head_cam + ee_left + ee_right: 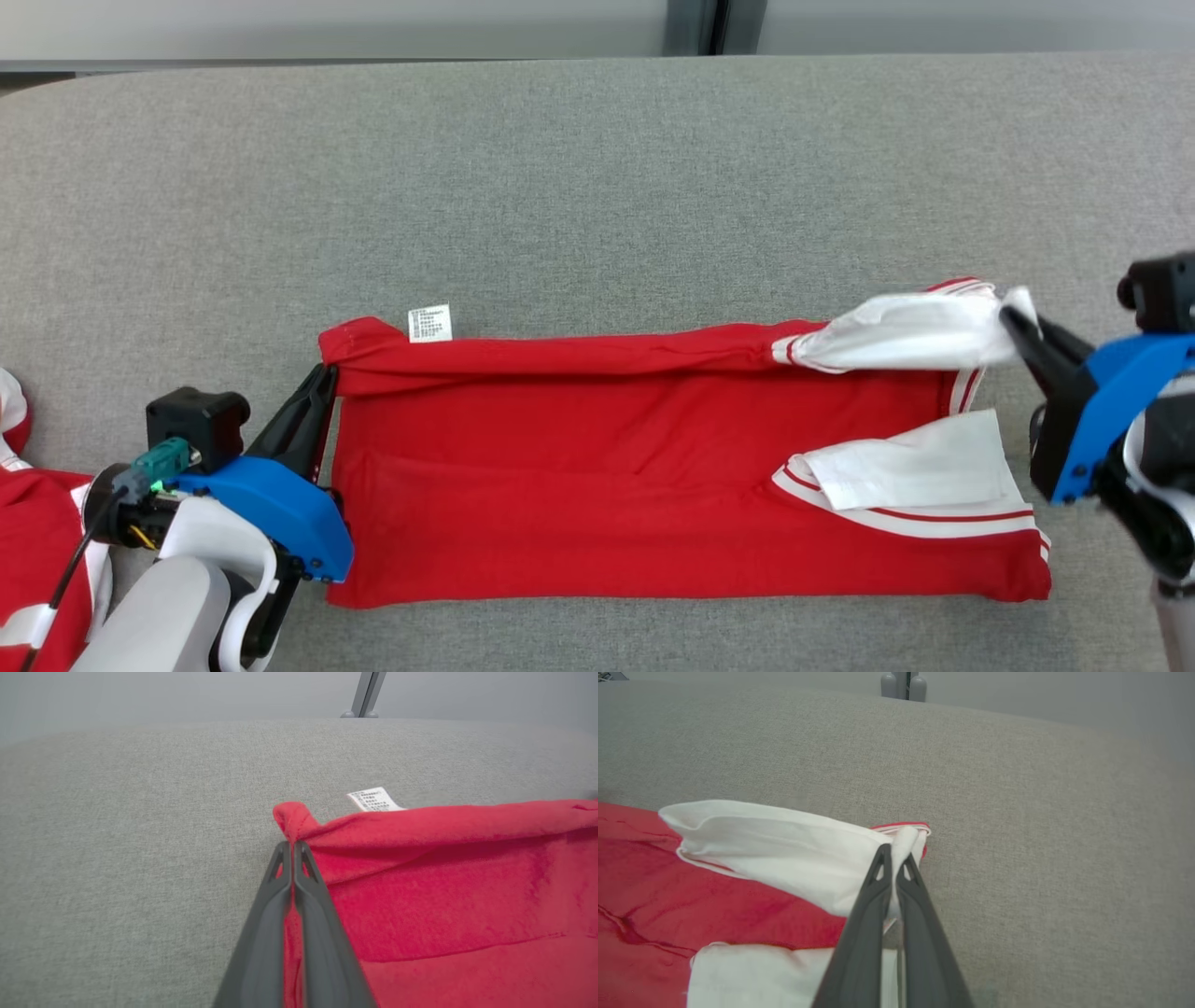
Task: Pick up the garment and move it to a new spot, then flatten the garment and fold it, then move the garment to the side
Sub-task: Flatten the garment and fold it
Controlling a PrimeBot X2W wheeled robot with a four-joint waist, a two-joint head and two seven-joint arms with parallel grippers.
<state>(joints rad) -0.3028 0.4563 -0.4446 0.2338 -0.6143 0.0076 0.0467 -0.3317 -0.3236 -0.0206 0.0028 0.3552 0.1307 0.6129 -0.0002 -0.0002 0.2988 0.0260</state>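
Left gripper (327, 373) and right gripper (1010, 315) — both pinched closed, well apart.

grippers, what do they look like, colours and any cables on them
The left gripper and right gripper each have two tapering dark grey fingers with triangular cut-outs near the tips, on a blue housing with a black block. The left also has a green plug, a black cable and a pale grey forearm.
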